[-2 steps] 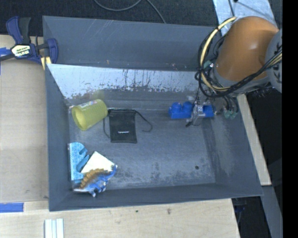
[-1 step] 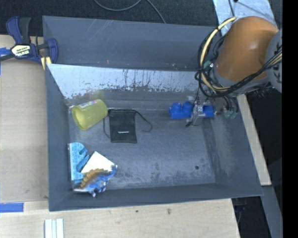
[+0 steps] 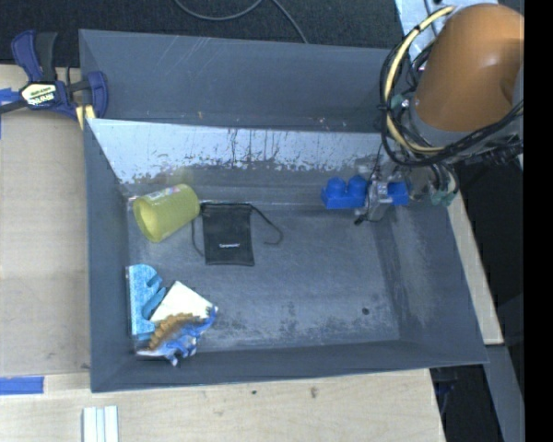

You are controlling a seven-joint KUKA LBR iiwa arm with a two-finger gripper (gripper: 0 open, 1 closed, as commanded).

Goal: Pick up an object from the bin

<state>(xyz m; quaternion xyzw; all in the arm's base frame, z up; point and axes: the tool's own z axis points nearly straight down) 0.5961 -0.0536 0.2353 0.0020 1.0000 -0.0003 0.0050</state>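
Gripper at a blue toy in the bin
They are by the back wall, on the right. A yellow cup lies on its side just beside a black pouch. A small heap sits in the front left corner.

Orange domed cover looped with black-yellow cables.
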